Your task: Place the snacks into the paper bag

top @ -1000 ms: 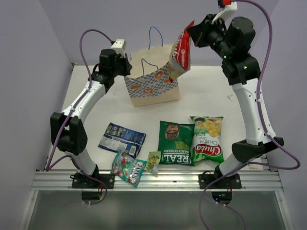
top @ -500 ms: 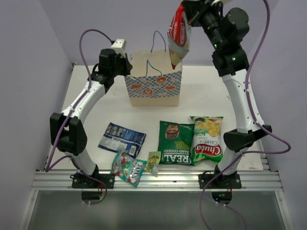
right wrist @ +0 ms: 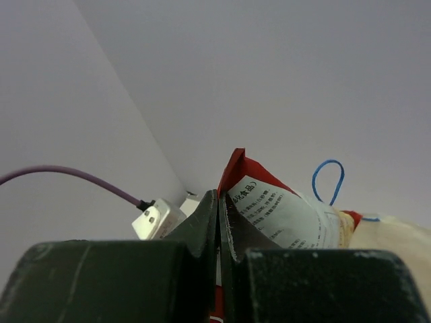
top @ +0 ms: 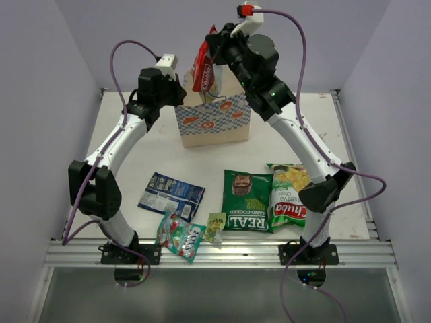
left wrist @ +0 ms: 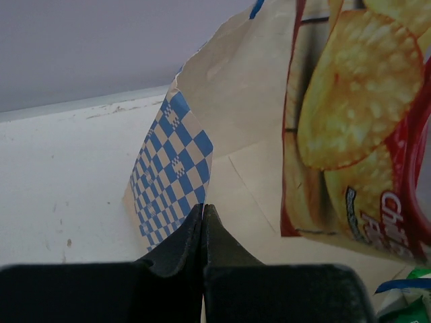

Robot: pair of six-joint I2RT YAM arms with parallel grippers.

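Observation:
The paper bag [top: 215,121] stands open at the back middle of the table. My left gripper [top: 180,94] is shut on its left rim, seen as the checkered edge [left wrist: 176,161] in the left wrist view. My right gripper [top: 210,42] is shut on the top of the red-yellow chip bag [top: 204,67], which hangs over the bag's mouth; it also shows in the wrist views [left wrist: 363,128] [right wrist: 283,208]. On the table in front lie the dark green "REAL" bag [top: 246,200], green-white chip bag [top: 291,194], dark blue packet [top: 171,192], candy packet [top: 180,236] and tiny sachet [top: 215,227].
Purple walls close the table at the back and both sides. The metal rail [top: 222,252] with both arm bases runs along the near edge. A blue string handle [right wrist: 328,180] of the bag stands up beside the held packet.
My right gripper has swung left with the red-yellow chip bag, from the bag's right side to above its open mouth. The left gripper has kept its hold on the rim.

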